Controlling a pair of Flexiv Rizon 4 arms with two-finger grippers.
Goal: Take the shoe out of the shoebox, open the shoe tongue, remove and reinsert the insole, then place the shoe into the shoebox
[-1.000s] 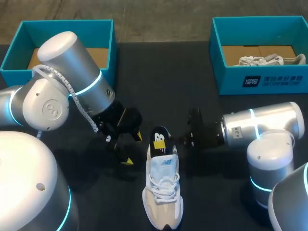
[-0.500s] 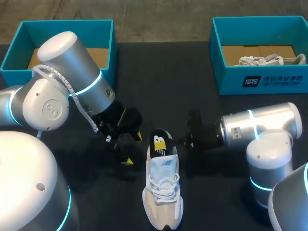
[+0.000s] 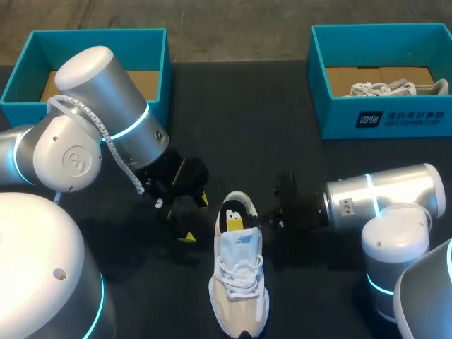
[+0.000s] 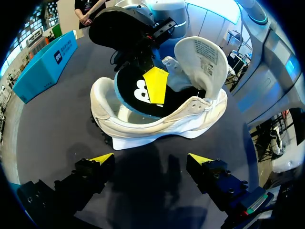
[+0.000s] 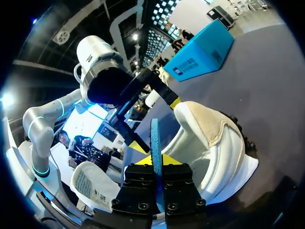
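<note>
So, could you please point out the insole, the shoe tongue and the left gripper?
insole point(image 4: 129, 83): left wrist view, its black top face.
shoe tongue point(image 4: 202, 55): left wrist view, its labelled inner side.
left gripper point(image 4: 150, 158): left wrist view, between its yellow tips.

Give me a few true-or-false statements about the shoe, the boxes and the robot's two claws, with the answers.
1. The shoe lies on the table. True.
2. The right gripper pinches the insole. True.
3. The left gripper holds the shoe's tongue. False: it is open beside the shoe, touching nothing.
4. Both blue boxes are empty. False: the right-hand box holds another shoe.
</note>
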